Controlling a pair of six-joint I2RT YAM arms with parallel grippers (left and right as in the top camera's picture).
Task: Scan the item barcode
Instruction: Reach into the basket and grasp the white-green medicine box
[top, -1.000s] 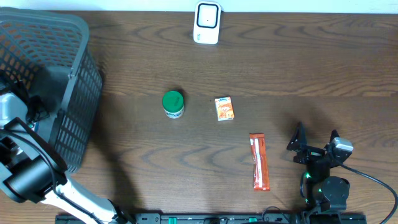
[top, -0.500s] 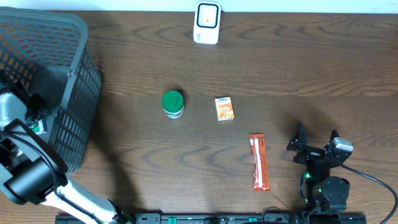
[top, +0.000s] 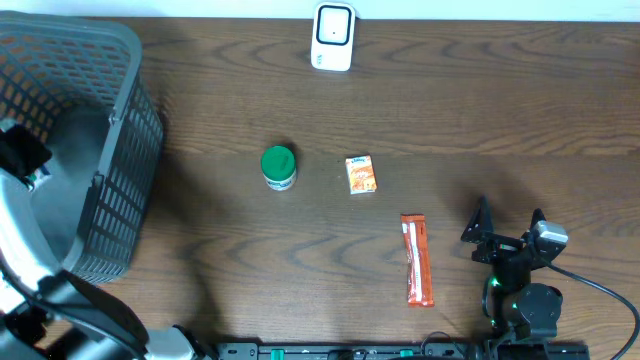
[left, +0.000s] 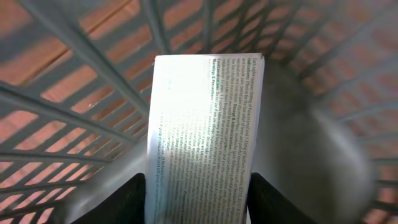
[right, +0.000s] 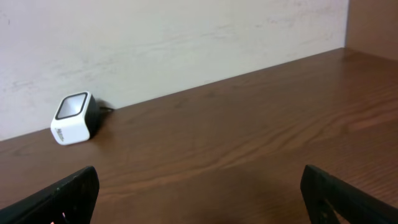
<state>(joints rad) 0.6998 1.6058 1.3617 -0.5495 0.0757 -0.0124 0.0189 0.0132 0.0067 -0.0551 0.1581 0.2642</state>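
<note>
In the left wrist view my left gripper (left: 198, 199) is shut on a white box (left: 202, 124) printed with fine green and black text, one black finger on each long side. The box hangs inside the grey mesh basket (left: 74, 50). No barcode shows on the face I see. From overhead, the left gripper (top: 22, 150) is over the basket (top: 120, 150) at the table's left end. The white scanner (top: 333, 36) stands at the far edge and shows in the right wrist view as the scanner (right: 73, 118). My right gripper (top: 508, 228) rests open at the front right, and nothing lies between the right gripper (right: 199, 193) fingers.
A green-lidded jar (top: 279, 166), a small orange box (top: 361, 173) and a red-orange snack bar (top: 417, 258) lie on the brown wooden table between the basket and the right arm. A pale wall runs behind the scanner.
The left gripper has narrowed onto the white box, and the left arm has risen inside the basket towards the overhead camera. The right arm has stayed still.
</note>
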